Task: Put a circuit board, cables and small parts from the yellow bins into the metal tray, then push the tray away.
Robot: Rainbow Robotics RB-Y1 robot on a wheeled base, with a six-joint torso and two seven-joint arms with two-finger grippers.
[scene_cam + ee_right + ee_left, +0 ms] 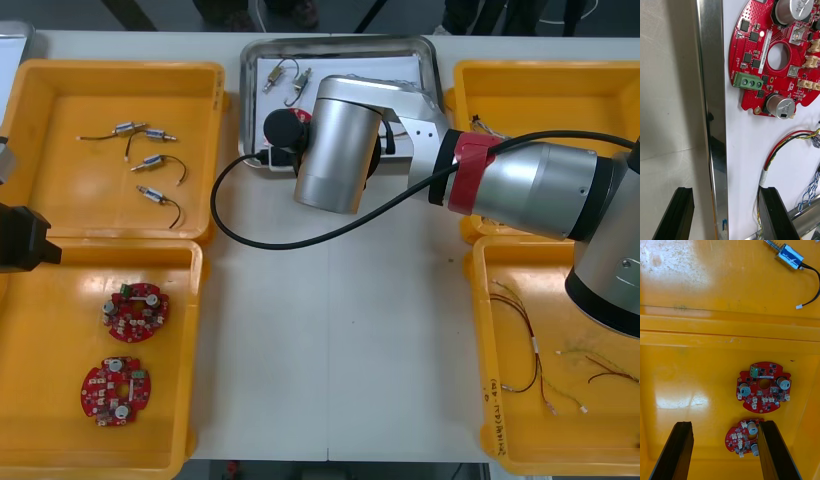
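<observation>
Table (330, 330) — right gripper (726, 191) astride tray (713, 75), left gripper (724, 423) idle

- right arm (335, 145): brushed silver metal cylinder segments, centre to right edge of front view
- red ring band (468, 172) at joint, right of centre
- black cable (300, 240) looping off wrist, centre
- left arm (22, 238): black boxy end, left edge
- right gripper (726, 188): two black flat-tipped fingers (681, 213), bottom of right wrist view
- left gripper (725, 422): same black fingers (677, 450), bottom of left wrist view
</observation>
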